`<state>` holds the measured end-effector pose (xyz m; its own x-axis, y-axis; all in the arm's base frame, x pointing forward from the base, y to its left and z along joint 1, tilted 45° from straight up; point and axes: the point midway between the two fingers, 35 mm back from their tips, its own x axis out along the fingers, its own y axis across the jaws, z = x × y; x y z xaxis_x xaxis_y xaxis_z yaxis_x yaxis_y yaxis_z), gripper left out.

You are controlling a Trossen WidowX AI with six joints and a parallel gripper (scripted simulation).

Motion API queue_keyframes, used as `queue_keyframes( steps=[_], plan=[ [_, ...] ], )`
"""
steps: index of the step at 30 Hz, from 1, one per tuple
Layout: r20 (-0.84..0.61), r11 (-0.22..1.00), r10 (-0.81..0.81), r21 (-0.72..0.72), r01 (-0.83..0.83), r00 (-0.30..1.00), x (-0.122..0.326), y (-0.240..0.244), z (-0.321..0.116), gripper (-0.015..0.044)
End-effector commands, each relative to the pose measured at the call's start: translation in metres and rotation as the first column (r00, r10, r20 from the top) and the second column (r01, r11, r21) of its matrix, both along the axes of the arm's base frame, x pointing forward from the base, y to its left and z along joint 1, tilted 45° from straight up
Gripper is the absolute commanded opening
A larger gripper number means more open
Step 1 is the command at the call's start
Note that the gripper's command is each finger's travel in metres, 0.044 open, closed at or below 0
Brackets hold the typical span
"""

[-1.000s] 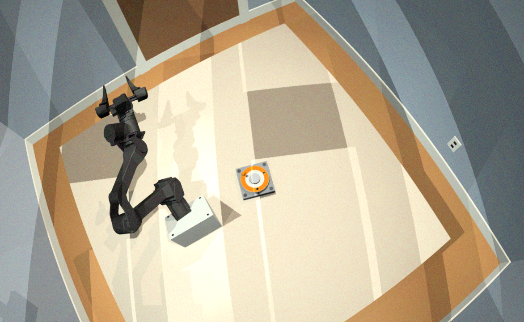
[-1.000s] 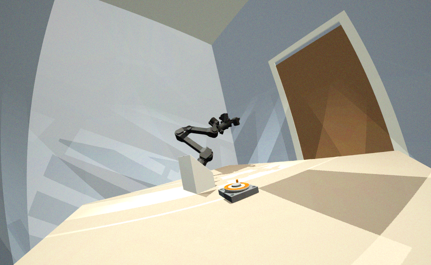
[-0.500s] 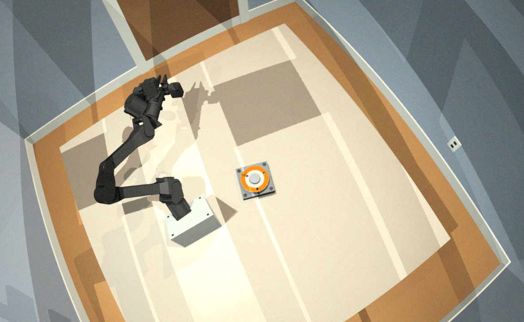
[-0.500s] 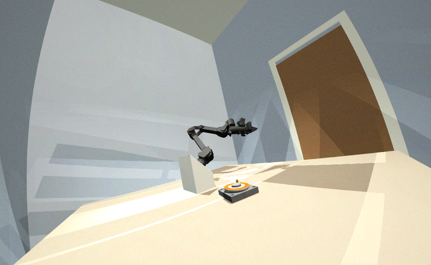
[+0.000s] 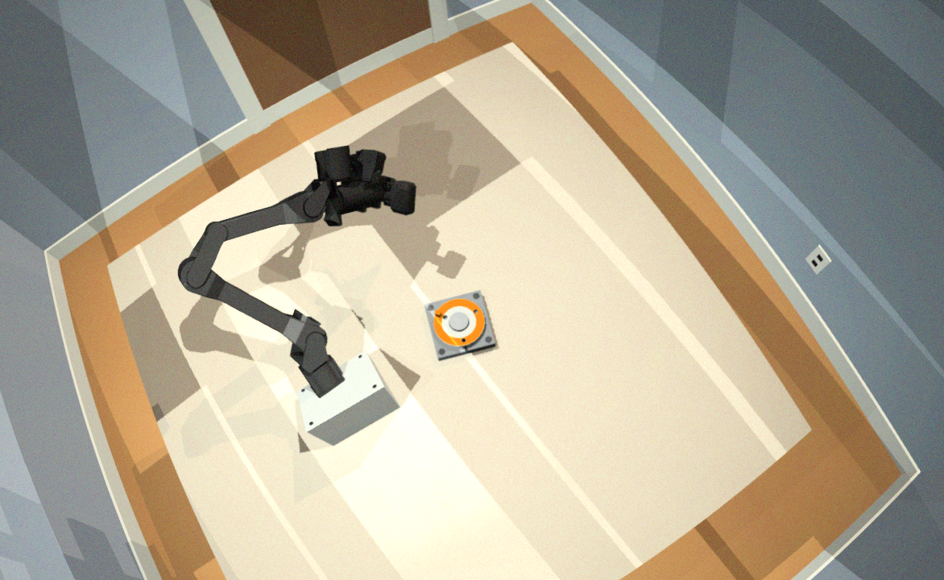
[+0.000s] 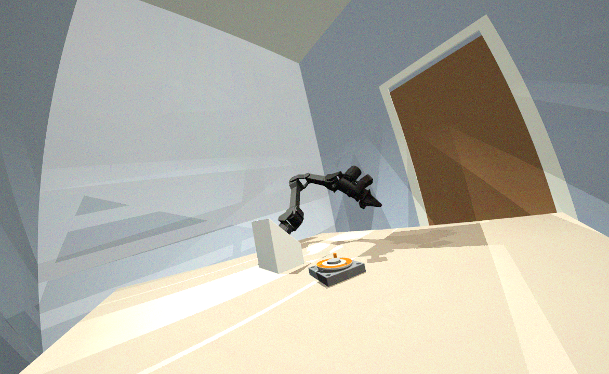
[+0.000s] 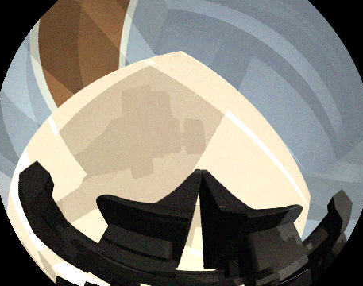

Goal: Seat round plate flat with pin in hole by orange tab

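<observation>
No text, label, brand, number or sign can be read in any view.

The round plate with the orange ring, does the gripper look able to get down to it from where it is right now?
Probably yes. The gripper hangs shut and empty, high above the table, well apart from the round plate, with nothing between them in either wide view.

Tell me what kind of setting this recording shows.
Likely a bare indoor test room: a large pale table bearing only the arm's mount block and a small plate fixture, plain grey-blue walls, and a brown door.
</observation>
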<state>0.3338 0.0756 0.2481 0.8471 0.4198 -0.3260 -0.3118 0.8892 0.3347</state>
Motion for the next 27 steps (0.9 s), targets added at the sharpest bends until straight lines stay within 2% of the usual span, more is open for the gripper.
queue_keyframes(
  steps=[1,6,10,13,18,27],
  plan=[
    [-0.284,0.998,0.002,-0.062,-0.020,0.959,0.010,-0.032,-0.070,0.0000],
    [-0.499,0.998,0.026,-0.042,-0.054,0.866,0.003,-0.058,-0.122,0.0000],
    [-0.694,0.995,0.100,0.072,-0.070,0.713,-0.019,-0.083,-0.169,0.0000],
    [-0.739,0.990,0.137,0.126,-0.063,0.659,-0.027,-0.090,-0.180,0.0000],
    [-0.816,0.947,0.276,0.321,0.001,0.508,-0.053,-0.105,-0.204,0.0000],
    [-0.817,0.945,0.281,0.328,0.005,0.503,-0.050,-0.103,-0.206,0.0000]
  ],
)
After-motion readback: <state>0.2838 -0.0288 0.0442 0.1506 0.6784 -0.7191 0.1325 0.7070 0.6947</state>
